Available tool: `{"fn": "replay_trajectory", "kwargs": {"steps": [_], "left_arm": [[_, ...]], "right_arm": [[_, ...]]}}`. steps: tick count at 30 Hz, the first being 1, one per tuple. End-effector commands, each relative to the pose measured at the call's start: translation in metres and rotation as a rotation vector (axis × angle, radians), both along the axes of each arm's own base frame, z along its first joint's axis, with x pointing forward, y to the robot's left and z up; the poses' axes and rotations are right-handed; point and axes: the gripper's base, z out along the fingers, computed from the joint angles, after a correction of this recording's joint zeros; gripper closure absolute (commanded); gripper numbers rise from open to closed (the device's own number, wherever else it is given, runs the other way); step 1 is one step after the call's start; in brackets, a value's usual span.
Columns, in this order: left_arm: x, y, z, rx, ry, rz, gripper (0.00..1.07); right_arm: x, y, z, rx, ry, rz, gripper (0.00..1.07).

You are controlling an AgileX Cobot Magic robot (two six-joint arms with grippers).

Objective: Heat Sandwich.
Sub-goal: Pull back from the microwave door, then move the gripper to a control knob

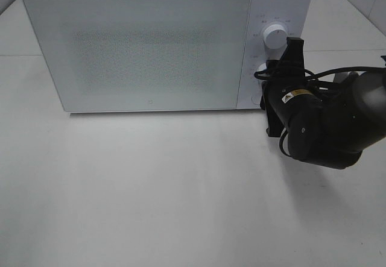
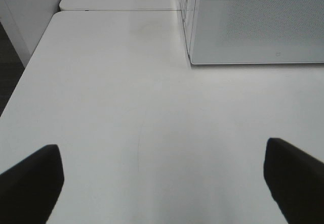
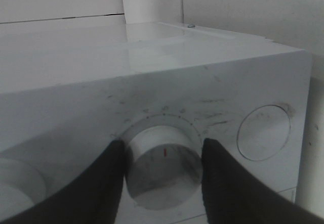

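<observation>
**Sandwich hidden; right pincer point(image 3: 163, 149) pinching the microwave's point(image 1: 274, 2) lower dial point(image 3: 163, 171).**
You cannot see the sandwich in any view. It is most likely behind the closed frosted door point(image 1: 139, 44) just beside the right pincer, so you have to judge it blind. Expect it to be light, soft and easily crushed, with filling that may slide. Take it low across the crusts with a gentle squeeze. The lower dial is rigid, smooth and round. The fingers point(image 3: 101, 183) grip its flanks, with the upper dial point(image 1: 275, 36) on one side and a round button point(image 3: 263, 133) on the other. Your left pincer point(image 2: 162, 155) hangs spread wide over the table point(image 2: 126, 82), gripping nothing.
</observation>
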Motion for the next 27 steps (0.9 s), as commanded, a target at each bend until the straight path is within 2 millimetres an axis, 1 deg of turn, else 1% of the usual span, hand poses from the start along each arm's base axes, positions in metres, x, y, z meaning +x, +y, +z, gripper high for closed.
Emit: {"fn": "replay_trajectory", "kwargs": {"steps": [1, 3, 4, 5, 8, 9, 10, 11, 12, 13, 14, 15, 17, 22, 27], "left_arm": [[-0.0039, -0.0004, -0.0008, -0.003, -0.027, 0.002, 0.05], [-0.0039, -0.0004, -0.0008, -0.003, -0.027, 0.002, 0.05], [-0.0039, -0.0004, -0.0008, -0.003, -0.027, 0.002, 0.05], [-0.0039, -0.0004, -0.0008, -0.003, -0.027, 0.002, 0.05], [-0.0039, -0.0004, -0.0008, -0.003, -0.027, 0.002, 0.05], [-0.0039, -0.0004, -0.0008, -0.003, -0.027, 0.002, 0.05], [-0.0039, -0.0004, -0.0008, -0.003, -0.027, 0.002, 0.05], [-0.0039, -0.0004, -0.0008, -0.003, -0.027, 0.002, 0.05], [-0.0039, -0.0004, -0.0008, -0.003, -0.027, 0.002, 0.05], [-0.0039, -0.0004, -0.0008, -0.003, -0.027, 0.002, 0.05], [-0.0039, -0.0004, -0.0008, -0.003, -0.027, 0.002, 0.05], [-0.0039, -0.0004, -0.0008, -0.003, -0.027, 0.002, 0.05], [-0.0039, -0.0004, -0.0008, -0.003, -0.027, 0.002, 0.05], [-0.0039, -0.0004, -0.0008, -0.003, -0.027, 0.002, 0.05], [-0.0039, -0.0004, -0.0008, -0.003, -0.027, 0.002, 0.05]], "right_arm": [[0.0064, 0.0007, 0.0255, -0.057, -0.207, 0.0, 0.84], [0.0065, 0.0005, 0.0265, -0.068, -0.217, -0.001, 0.79], [0.0065, 0.0005, 0.0265, -0.068, -0.217, -0.001, 0.79], [0.0065, 0.0003, 0.027, -0.073, -0.223, -0.003, 0.72], [0.0065, -0.0003, 0.0281, -0.1, -0.234, -0.006, 0.62], [0.0065, -0.0004, 0.0282, -0.11, -0.235, -0.006, 0.53], [0.0065, -0.0004, 0.0282, -0.11, -0.235, -0.006, 0.53], [0.0065, -0.0006, 0.0282, -0.112, -0.234, -0.008, 0.49], [0.0065, -0.0008, 0.0281, -0.113, -0.233, -0.01, 0.43], [0.0064, -0.0014, 0.0273, -0.113, -0.224, -0.016, 0.33], [0.0064, -0.0016, 0.0268, -0.112, -0.219, -0.018, 0.29], [0.0064, -0.0016, 0.0268, -0.112, -0.219, -0.018, 0.29], [0.006, -0.0017, 0.0263, -0.116, -0.215, -0.016, 0.25], [0.0061, -0.0003, 0.0264, -0.119, -0.214, 0.0, 0.28], [0.0054, 0.0026, 0.023, -0.13, -0.149, 0.041, 0.3]]}}
